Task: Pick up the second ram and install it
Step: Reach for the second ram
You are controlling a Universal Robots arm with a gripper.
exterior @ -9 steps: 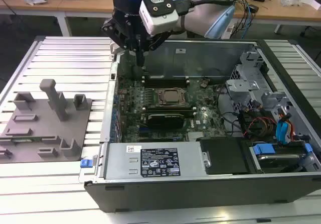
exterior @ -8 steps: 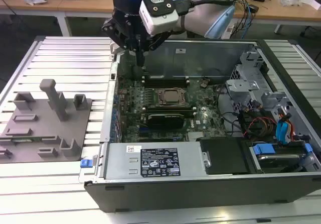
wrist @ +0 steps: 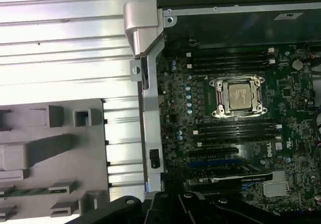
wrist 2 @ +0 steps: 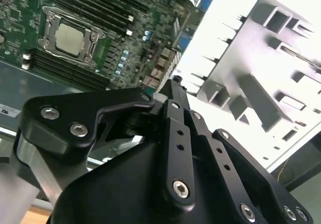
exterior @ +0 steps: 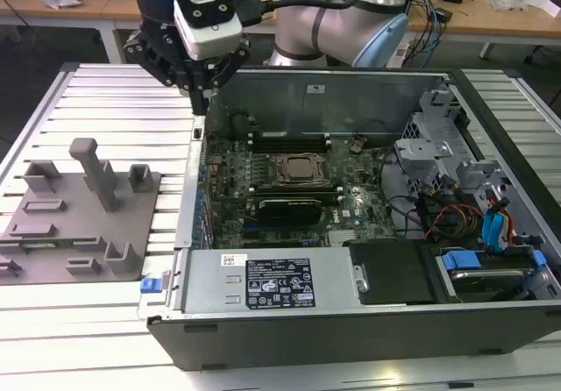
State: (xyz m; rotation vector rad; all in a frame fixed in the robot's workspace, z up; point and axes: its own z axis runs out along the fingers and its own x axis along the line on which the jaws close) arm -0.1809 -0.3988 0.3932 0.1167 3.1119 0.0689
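Second ram (wrist: 27, 190), as far as I can judge, is the thin green stick lying in a slot of the gray fixture (exterior: 131, 224), on the exterior view's left, well apart from the open computer case (exterior: 351, 321). My gripper (exterior: 203, 102) hangs over the case's left wall, between the fixture and the motherboard (wrist: 281, 169). Its fingers are drawn together to a point and I see nothing clamped in them. So I judge the pick not yet made and the install not begun. The black memory slots (wrist: 235, 131) run either side of the CPU socket (wrist: 238, 96), and I cannot tell whether any of them already carries a stick. Both the grasp and the seating are left to do.
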